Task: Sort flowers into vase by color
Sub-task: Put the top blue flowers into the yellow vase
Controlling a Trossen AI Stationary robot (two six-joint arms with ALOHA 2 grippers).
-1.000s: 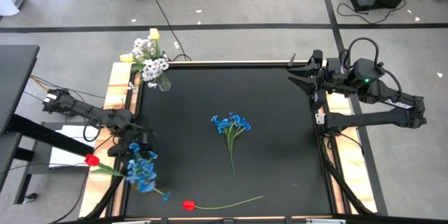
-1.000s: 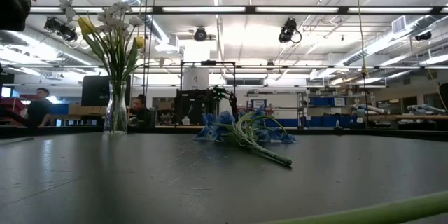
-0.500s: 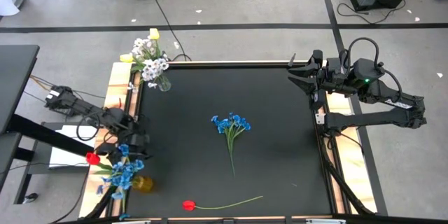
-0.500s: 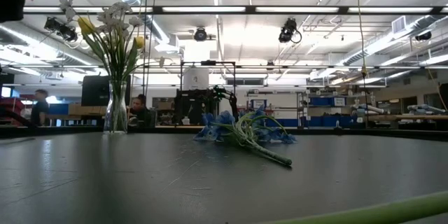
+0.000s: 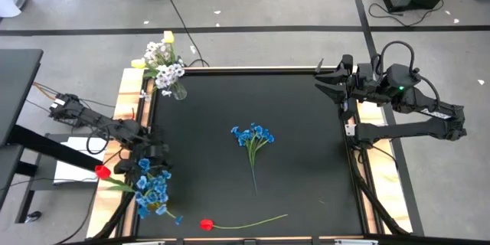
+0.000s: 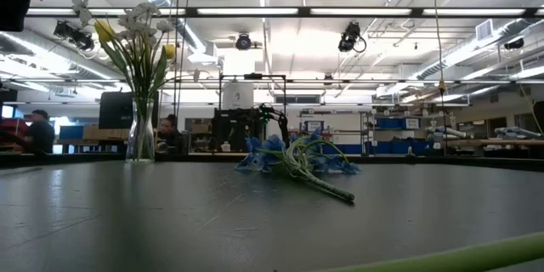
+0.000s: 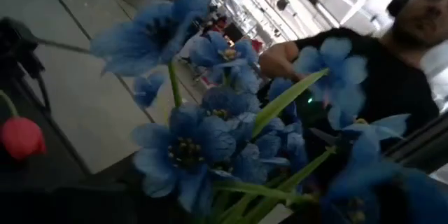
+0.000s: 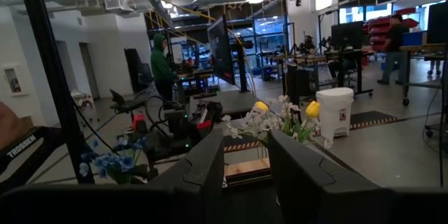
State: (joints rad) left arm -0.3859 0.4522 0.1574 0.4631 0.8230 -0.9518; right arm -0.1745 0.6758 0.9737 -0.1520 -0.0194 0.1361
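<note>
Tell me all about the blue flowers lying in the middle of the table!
The blue flower bunch lies flat on the black table, near its middle, alone. It has a cluster of small blue blossoms with green leaves, and one thin green stalk pointing toward the table's near edge. It looks artificial. No pincer touches it, only the table.

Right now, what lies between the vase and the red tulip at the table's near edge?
In the high view, only bare black table lies between the vase and the red tulip.

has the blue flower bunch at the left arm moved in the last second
Yes. In the high view the blue flower bunch at the left gripper swung out past the table's left edge over the wooden border, then back near where it began.
</note>
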